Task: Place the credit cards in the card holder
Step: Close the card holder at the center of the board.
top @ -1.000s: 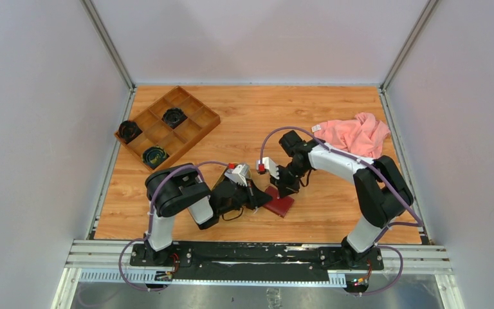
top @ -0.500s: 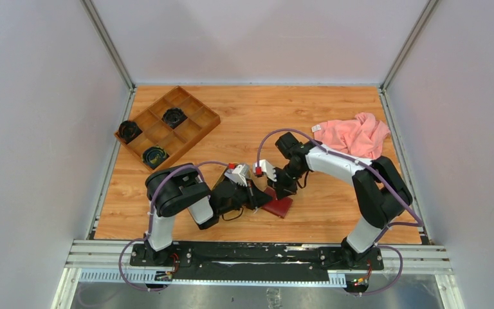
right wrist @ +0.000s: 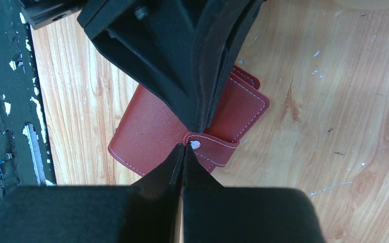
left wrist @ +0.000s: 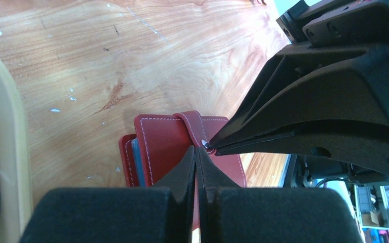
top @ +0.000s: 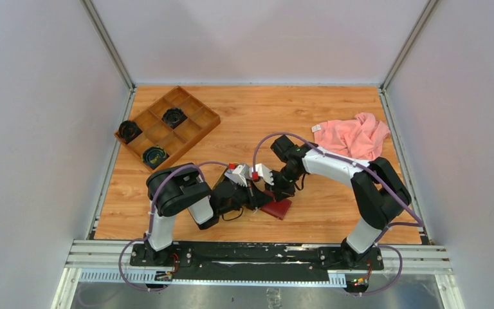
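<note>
The card holder point(top: 278, 207), a dark red folded wallet, lies on the wooden table between the two arms. It fills the middle of the left wrist view point(left wrist: 164, 142) and the right wrist view point(right wrist: 147, 131). Its snap tab point(left wrist: 195, 126) point(right wrist: 210, 147) is folded over the top face. My left gripper point(left wrist: 197, 149) point(top: 262, 198) is shut, its tips resting on the holder right at the snap. My right gripper point(right wrist: 184, 147) point(top: 274, 193) is also shut, and its tips meet the same snap from the opposite side. The credit cards are hidden; only a grey-blue strip shows at the holder's edge.
A brown compartmented wooden box point(top: 167, 125) with black round items stands at the back left. A pink cloth point(top: 354, 135) lies at the back right. The rim of a tan wooden tray point(left wrist: 5, 126) runs close beside the left gripper.
The right arm has shifted slightly left, with its tips against the left gripper's. The left arm has stayed in place, and the holder has shifted slightly to the front left.
</note>
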